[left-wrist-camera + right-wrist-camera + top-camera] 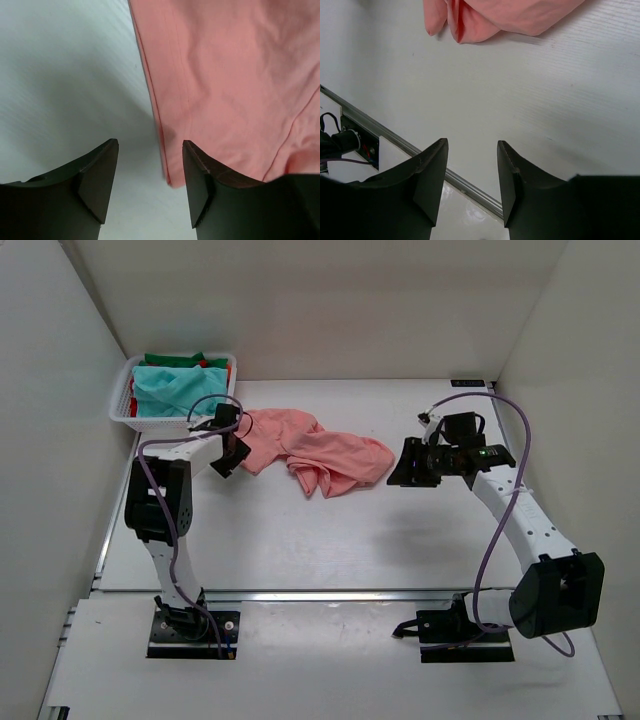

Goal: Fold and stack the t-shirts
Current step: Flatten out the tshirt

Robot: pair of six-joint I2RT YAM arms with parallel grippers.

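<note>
Salmon-pink cloth t-shirt (pixel 315 455): found crumpled and unfolded on the white table (pixel 300 540), mid-way between your two arms and just right of the white plastic lattice basket (pixel 125 405). The teal shirt (pixel 175 388), with green and red cloth at its far edge, lies in that basket.

Handling, as judged: the cloth is light, limp and without stiffness. It will sag, drag and bunch when lifted, and doubled layers may slip apart. You would do best to take it at a clean single edge or corner, one on each side, not at the bunched folds near the middle.

Left gripper (pixel 150 145): released, jaws apart, nothing between them. It sits low at the shirt's left border; the wrist view shows the straight cloth edge running down between the fingers, the right-hand finger over the cloth. The arm rises from its base, elbow up, forearm angled toward the shirt.

Right gripper (pixel 472 145): released, jaws apart over bare table. It points at the shirt's right end, just beside it; contact cannot be confirmed. The arm is stretched forward, wrist turned inward.
</note>
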